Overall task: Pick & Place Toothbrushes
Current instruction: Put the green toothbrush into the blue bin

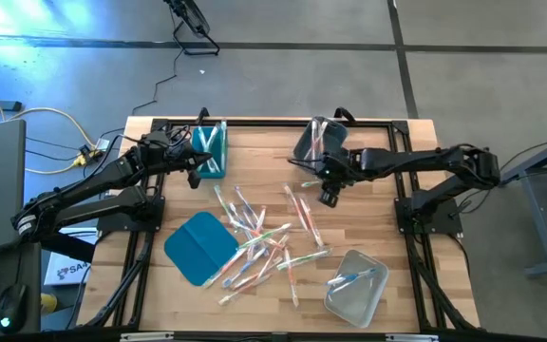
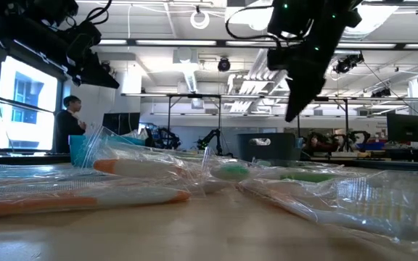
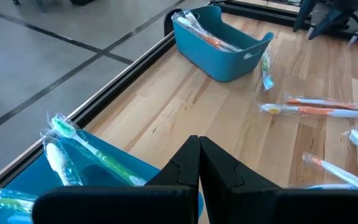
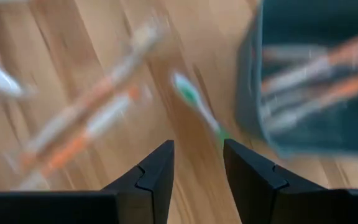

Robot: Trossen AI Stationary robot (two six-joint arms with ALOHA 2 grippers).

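We note the toothbrushes [image 1: 259,237] as thin pale sticks in crinkled clear wrappers, with green, orange and blue parts, strewn over the middle of the table [image 1: 387,190]; a few more lie in the teal bin [image 1: 213,149] at the far left, in the dark grey bin [image 1: 311,140] at the far centre, and in the clear bin [image 1: 357,285] at the near right; a flat teal lid [image 1: 198,247] with rounded corners lies near left, some brushes overlapping its edge. The left gripper [image 3: 199,163] hangs over the teal bin, fingers pressed together, holding nothing; the right gripper [image 4: 197,163] hangs above the wood just beside the grey bin, fingers spread and empty. The tabletop is pale butcher-block in a black frame; beyond it are a grey concrete floor and cables; in the low view, a workshop with ceiling lights and a person [image 2: 70,123] standing at far left.
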